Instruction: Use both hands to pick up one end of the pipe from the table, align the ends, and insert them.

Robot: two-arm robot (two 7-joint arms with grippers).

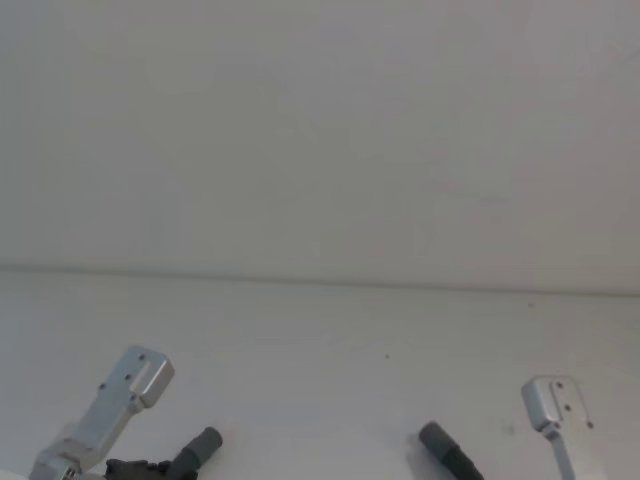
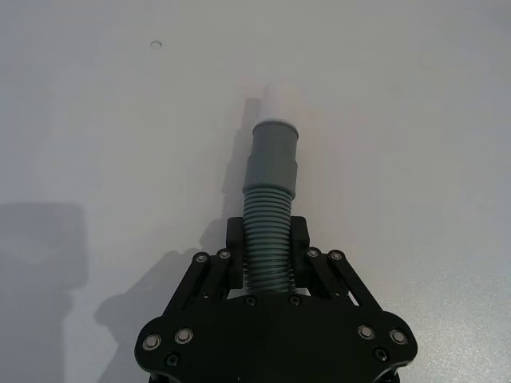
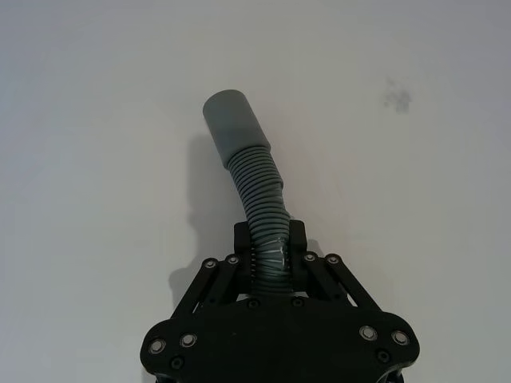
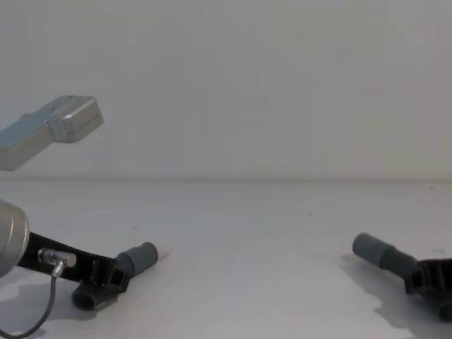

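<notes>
The left gripper (image 2: 267, 239) has its ridged jaws pinched onto the ribbed part of one pipe piece (image 2: 270, 183). The ribs run out straight ahead from between the fingers (image 2: 235, 238) into the smooth grey sleeve, and beyond the sleeve sits the narrow white tip (image 2: 275, 96), the part farthest from the hand. In the chest view a further grey end of this piece shows just under and behind the gripper. The right gripper (image 3: 270, 239) is likewise clamped on ribbing, a finger (image 3: 297, 237) on each side of the other pipe piece (image 3: 257, 187). This piece bends away to one side as it leaves the jaws and ends in the wider smooth socket (image 3: 227, 120), well ahead of the fingertips. From the chest camera each hand holds its piece low over the white table (image 4: 233, 219), with a shadow lying beneath it. The left piece's tip points ahead and toward the right hand, and the right piece's socket points ahead and toward the left hand — yet the two ends are well apart, with bare table between them. Whether either piece touches the table I cannot tell.
</notes>
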